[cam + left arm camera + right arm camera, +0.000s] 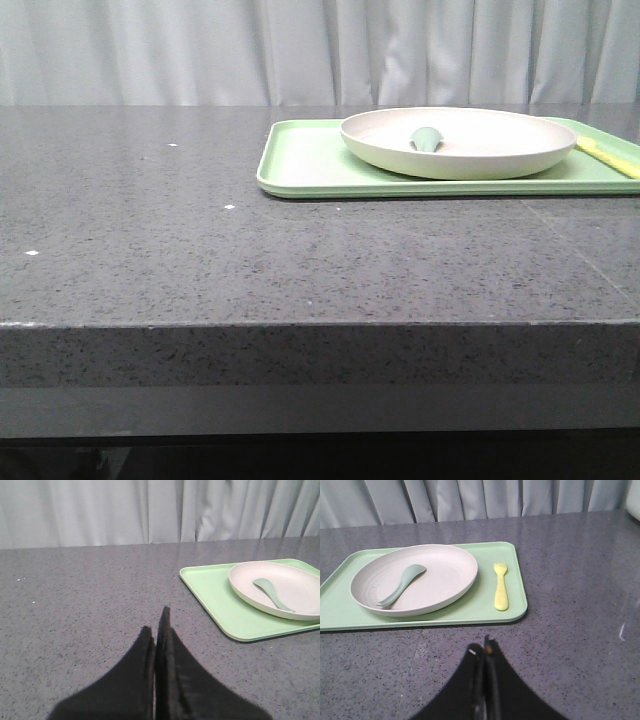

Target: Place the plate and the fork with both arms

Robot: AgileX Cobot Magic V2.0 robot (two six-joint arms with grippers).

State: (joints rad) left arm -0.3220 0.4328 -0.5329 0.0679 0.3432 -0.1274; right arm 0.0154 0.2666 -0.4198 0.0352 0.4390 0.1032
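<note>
The cream plate [470, 148] sits on a light-green tray [300, 165] at the back right of the table. It also shows in the left wrist view [295, 580] and in the right wrist view [440, 567]. The pale-yellow fork [500, 586] lies on the tray beside the plate, tines away from me; in the front view only part of the fork [610, 155] shows at the frame's edge. My left gripper [156, 620] is shut and empty, held up out of the front view. My right gripper [482, 647] is shut and empty, held up well back from the tray.
A grey-green spoon [400, 584] lies in the plate; it also shows in the front view [427, 138] and the left wrist view [272, 594]. The dark speckled table [200, 250] ends in a front edge near me. A grey curtain hangs behind.
</note>
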